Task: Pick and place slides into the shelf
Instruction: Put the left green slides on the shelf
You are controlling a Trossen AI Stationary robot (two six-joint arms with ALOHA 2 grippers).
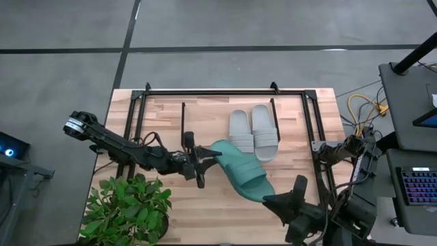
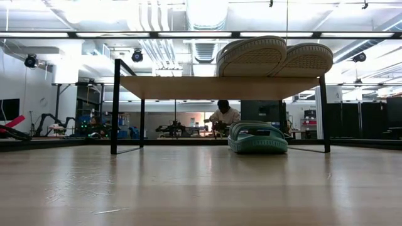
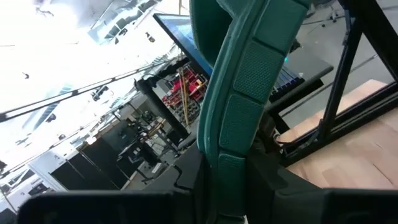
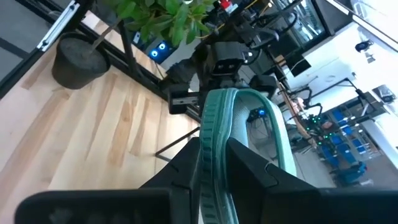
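A teal slide [image 1: 242,171] hangs in the air over the near part of the shelf [image 1: 171,116], running slantwise between my two grippers. My left gripper [image 1: 205,160] is shut on its far-left end and my right gripper [image 1: 273,199] on its near-right end. Two pale grey slides [image 1: 252,133] lie side by side on the shelf's wooden top [image 2: 220,86], soles down. A second teal slide [image 2: 257,139] rests on the table under the shelf. The low view shows neither gripper. My left gripper pinches the slide's far-left end [image 3: 227,158] between its two fingers, coming about level from the table's left. The slide stands out beyond the fingers, lifted clear. My right gripper pinches the opposite, near-right end by its sole edge [image 4: 208,165] between its two fingers, coming from the near right and slanting slightly down, along the slide's length. The slide is clear of the shelf.
A potted plant [image 1: 126,208] stands at the table's near left corner, close under my left arm. The shelf's black wire legs [image 2: 115,107] rise at both sides. A person sits at a desk in the room beyond [image 2: 224,114]. Cables and a keyboard lie off the table's right.
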